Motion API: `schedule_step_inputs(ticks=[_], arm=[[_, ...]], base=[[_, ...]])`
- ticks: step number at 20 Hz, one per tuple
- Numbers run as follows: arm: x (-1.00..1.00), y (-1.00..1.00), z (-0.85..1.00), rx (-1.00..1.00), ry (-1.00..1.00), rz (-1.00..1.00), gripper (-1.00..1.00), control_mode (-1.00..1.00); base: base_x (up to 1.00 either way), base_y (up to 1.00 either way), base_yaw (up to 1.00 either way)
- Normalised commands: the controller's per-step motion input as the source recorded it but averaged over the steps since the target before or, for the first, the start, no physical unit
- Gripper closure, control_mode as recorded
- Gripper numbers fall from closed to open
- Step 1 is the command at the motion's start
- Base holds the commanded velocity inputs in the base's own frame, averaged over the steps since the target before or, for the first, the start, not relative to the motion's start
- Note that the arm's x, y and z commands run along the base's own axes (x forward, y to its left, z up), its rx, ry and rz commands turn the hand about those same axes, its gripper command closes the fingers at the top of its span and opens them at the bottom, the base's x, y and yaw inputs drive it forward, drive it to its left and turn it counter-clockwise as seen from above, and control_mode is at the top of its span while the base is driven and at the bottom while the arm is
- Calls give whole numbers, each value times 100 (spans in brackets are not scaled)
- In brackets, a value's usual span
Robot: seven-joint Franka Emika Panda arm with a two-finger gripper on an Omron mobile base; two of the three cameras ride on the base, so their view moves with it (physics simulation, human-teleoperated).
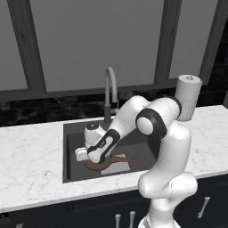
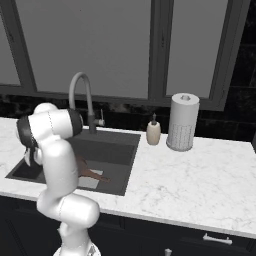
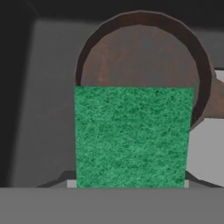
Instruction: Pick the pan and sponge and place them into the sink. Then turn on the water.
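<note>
The white marble surface (image 1: 31,151) is seen running across the left base view, with the dark sink (image 1: 71,151) set into it near the middle. Inside the sink, the pincer (image 1: 81,154) is lowered toward the basin floor at about 9 o'clock of the arm's elbow. The reddish-brown pan (image 1: 95,166) is laid on the sink floor just under the pincer, its long handle pointed toward 3 o'clock over the light grey patch (image 1: 118,167). The arched faucet (image 1: 110,89) is stood behind the sink at 12 o'clock. A paper towel roll (image 1: 187,97) is placed on the surface at the far right.

In the hand view, the green sponge (image 3: 133,138) is shown close before the camera, covering the lower part of the pan (image 3: 140,52), which lies beyond it at 12 o'clock. The sponge appears to be held between the fingers, though the fingertips are hidden behind it.

In the right base view, a soap bottle (image 2: 153,131) is stood between the faucet (image 2: 82,97) and the paper towel roll (image 2: 182,122).
</note>
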Motion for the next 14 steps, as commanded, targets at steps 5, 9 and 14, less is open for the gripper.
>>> schedule_step_inputs(ticks=[5,9,14], arm=[[34,1,-2,0,0,0,100,-100],[18,0,-9,0,0,-2,100,-100],[17,0,-18,0,0,-3,100,-100]], base=[[0,0,0],[0,0,0],[0,0,0]])
